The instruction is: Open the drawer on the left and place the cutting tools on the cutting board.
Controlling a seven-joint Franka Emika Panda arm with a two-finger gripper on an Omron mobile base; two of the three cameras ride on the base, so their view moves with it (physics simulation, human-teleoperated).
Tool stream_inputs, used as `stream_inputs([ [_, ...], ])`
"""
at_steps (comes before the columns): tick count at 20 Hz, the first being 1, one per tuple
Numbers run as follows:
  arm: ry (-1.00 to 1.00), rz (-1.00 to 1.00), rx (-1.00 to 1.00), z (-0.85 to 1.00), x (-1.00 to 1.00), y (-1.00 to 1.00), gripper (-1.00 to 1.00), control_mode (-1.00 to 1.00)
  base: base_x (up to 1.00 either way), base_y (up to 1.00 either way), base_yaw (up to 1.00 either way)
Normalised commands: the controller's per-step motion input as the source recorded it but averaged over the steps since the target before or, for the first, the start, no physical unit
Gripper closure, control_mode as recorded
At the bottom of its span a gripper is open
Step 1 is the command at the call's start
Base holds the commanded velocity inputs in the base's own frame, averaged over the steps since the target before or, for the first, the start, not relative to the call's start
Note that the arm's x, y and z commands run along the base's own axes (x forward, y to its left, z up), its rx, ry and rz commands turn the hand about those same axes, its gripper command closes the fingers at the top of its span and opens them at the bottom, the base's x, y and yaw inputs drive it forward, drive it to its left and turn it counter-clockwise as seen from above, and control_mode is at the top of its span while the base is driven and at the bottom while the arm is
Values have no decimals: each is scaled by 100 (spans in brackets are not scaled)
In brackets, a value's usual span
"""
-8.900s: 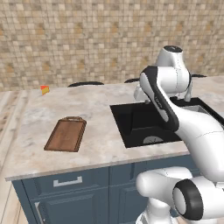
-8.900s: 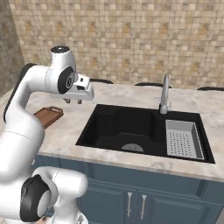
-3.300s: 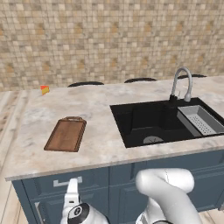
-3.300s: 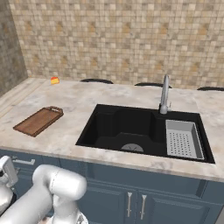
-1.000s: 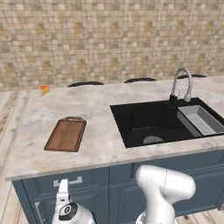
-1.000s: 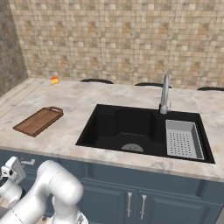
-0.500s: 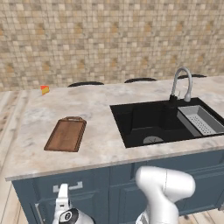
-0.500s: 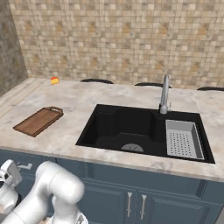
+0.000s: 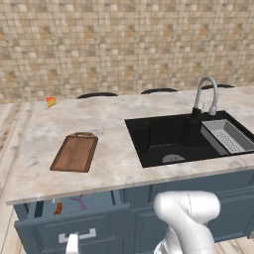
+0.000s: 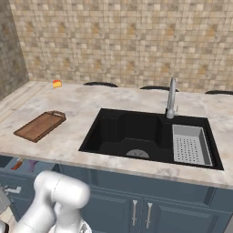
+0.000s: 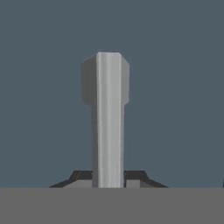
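Silver, the drawer handle (image 11: 108, 118) runs straight between my gripper (image 11: 108, 177) tips, which sit clamped on the bar, with the navy drawer (image 9: 69, 225) front flat behind it. My arm is folded low in front of the cabinets, hand reaching left and level at the drawer, which stands pulled out a little below the table (image 9: 114, 163) edge; inside, a red-brown knife (image 9: 58, 208) handle and a purple scissor-like tool (image 9: 79, 201) lie side by side. Up on the table, the brown cutting board (image 9: 75, 152) sits well left of the black sink (image 9: 168, 139).
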Motion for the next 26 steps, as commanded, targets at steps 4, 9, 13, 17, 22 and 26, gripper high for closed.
stream_inputs([
  [4,-1,1,0,0,-99,-17,100,-100,0,0,0],
  [9,0,0,0,0,-94,-13,100,-100,0,0,0],
  [13,0,0,0,0,-89,-8,100,-100,0,0,0],
  [17,0,0,0,0,-85,-4,-100,-100,0,0,0],
  [22,0,0,0,0,-98,-11,-100,-100,0,0,0],
  [26,0,0,0,2,-100,-2,-100,-100,0,0,0],
])
